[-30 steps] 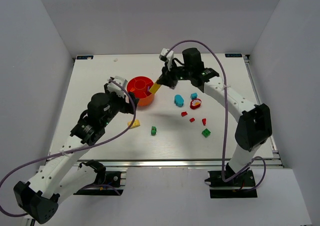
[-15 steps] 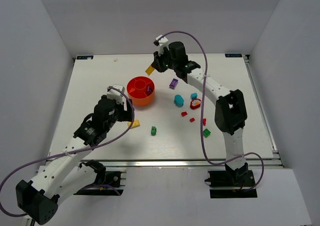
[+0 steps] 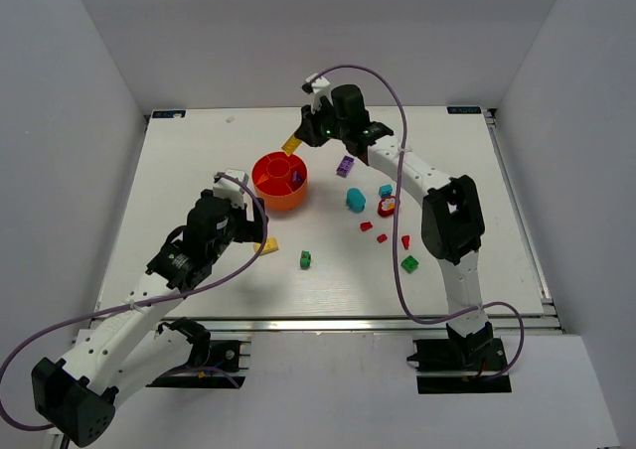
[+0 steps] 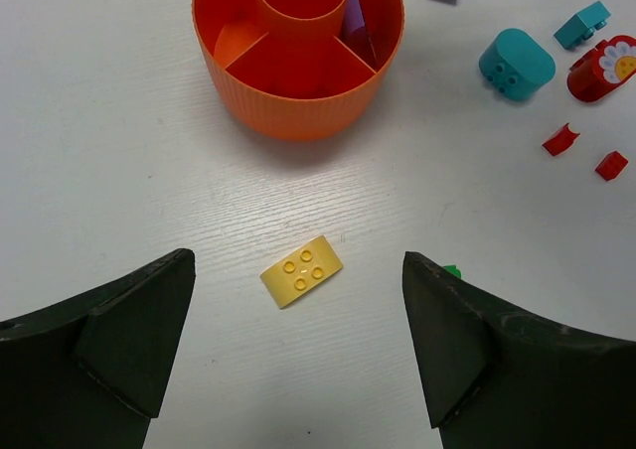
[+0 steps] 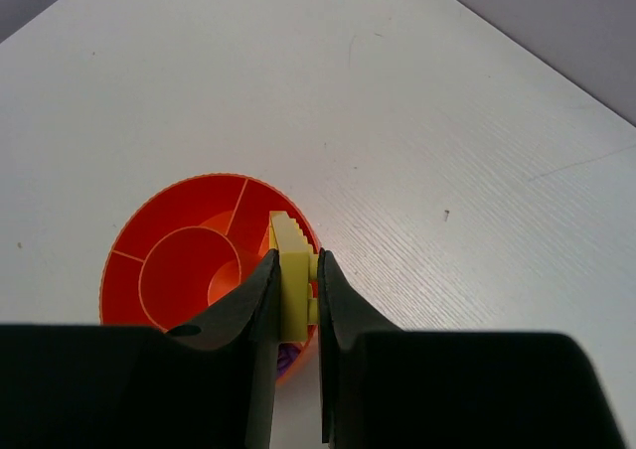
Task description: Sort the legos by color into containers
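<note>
Right, your right gripper (image 5: 295,270) is pinching a yellow brick (image 5: 288,232) between narrow fingers, hanging over the orange tub's (image 4: 298,111) rim on its far-right side, clear of the table (image 4: 99,171). Your left gripper (image 4: 296,260) is hovering with its fingers spread wide, holding nothing, straddling a flat yellow plate (image 3: 266,245) that is lying just near of the tub wall. One purple piece (image 4: 355,22) is sitting in a right-hand compartment. You're getting open white tabletop left of the tub and beyond it towards the far edge. To the right it's tighter: a purple brick (image 3: 345,166), a teal piece (image 4: 517,64) and small red bits (image 4: 560,139) are lying scattered, and a green brick (image 3: 306,259) is sitting beside your left gripper.
</note>
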You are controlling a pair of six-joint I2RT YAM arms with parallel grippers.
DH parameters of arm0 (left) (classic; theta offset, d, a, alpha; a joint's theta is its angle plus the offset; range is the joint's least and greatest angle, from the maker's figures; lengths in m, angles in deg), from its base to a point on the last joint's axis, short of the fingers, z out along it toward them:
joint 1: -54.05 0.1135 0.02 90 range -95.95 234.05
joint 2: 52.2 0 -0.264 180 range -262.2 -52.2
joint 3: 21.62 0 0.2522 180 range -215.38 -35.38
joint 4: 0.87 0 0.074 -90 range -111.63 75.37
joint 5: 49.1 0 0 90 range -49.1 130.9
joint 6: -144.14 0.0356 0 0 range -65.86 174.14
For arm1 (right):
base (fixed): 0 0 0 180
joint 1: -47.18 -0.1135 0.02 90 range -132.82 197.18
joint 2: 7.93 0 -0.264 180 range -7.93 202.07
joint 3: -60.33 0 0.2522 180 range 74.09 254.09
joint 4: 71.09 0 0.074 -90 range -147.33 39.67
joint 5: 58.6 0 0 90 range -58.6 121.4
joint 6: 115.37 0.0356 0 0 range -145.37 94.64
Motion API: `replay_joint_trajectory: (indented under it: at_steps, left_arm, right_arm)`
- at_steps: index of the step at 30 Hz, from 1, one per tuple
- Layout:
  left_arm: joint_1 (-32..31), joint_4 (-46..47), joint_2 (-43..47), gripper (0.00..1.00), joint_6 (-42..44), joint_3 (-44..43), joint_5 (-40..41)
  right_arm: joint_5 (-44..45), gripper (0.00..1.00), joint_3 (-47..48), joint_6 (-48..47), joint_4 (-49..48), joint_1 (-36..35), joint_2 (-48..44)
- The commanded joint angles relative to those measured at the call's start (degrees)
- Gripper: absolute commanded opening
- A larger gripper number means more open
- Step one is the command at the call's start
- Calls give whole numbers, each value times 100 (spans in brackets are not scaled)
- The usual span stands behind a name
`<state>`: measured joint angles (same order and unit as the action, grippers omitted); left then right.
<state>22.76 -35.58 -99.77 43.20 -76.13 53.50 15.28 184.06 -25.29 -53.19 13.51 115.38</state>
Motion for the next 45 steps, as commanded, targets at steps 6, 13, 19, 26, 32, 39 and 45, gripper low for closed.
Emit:
replay_joint_trajectory:
  at_steps: [6, 13, 19, 26, 32, 39, 45]
  left_arm:
    - [9, 65, 11, 95, 48, 32, -161]
    - [9, 56, -33, 95, 48, 23, -258]
    - [9, 65, -112, 95, 48, 23, -355]
    - [9, 47, -366, 95, 48, -3, -556]
    - [9, 47, -578, 95, 118, -21, -776]
    - [9, 188, -1262, 67, 654, 41, -1497]
    - [9, -93, -2176, 75, 988, -354, -1699]
  right_arm:
    - [-190, 0, -11, 27, -72, -78, 88]
    - [-119, 0, 59, -192, -28, -78, 211]
    - [-199, 9, 77, -245, 104, -87, 290]
    - [-330, 48, 68, -289, 175, -105, 220]
    - [-366, 58, 68, -236, 166, -61, 36]
    - [-1161, 34, -748, -394, 244, 202, -1184]
    - [-5531, 83, -1654, -2551, 2358, 748, -2328]
